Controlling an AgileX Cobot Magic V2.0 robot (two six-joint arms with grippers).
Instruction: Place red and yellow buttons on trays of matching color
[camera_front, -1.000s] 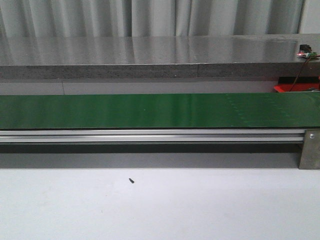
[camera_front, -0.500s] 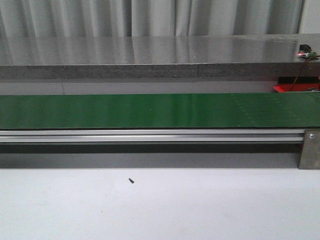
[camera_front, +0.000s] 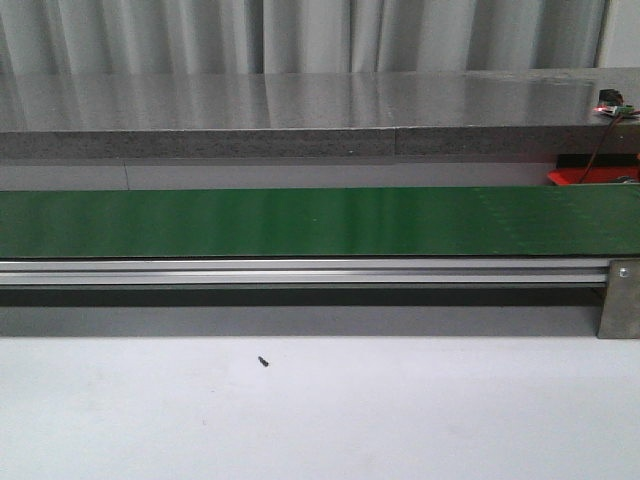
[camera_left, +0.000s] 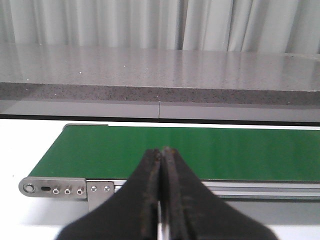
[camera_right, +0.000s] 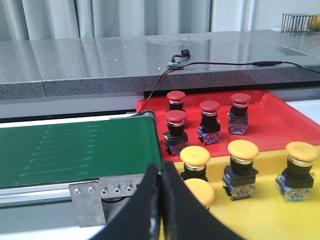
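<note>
In the right wrist view, several red buttons (camera_right: 209, 106) stand on the red tray (camera_right: 280, 120). Several yellow buttons (camera_right: 243, 149) stand on the yellow tray (camera_right: 260, 215) beside it. My right gripper (camera_right: 160, 165) is shut and empty, at the end of the green conveyor belt (camera_right: 75, 147), close to the nearest yellow button (camera_right: 201, 192). My left gripper (camera_left: 161, 150) is shut with nothing in it, over the belt's other end (camera_left: 150, 150). No button lies on the belt (camera_front: 300, 220) in the front view, and neither gripper shows there. A corner of the red tray (camera_front: 585, 176) shows at the right.
A grey stone ledge (camera_front: 300, 110) runs behind the belt, with a small circuit board and wire (camera_right: 176, 61) on it. The belt's aluminium rail (camera_front: 300, 272) and end bracket (camera_front: 620, 300) face me. A small dark speck (camera_front: 263, 361) lies on the white table.
Faint pale marks on the belt have drifted to the right. Nothing else differs in the front view.
</note>
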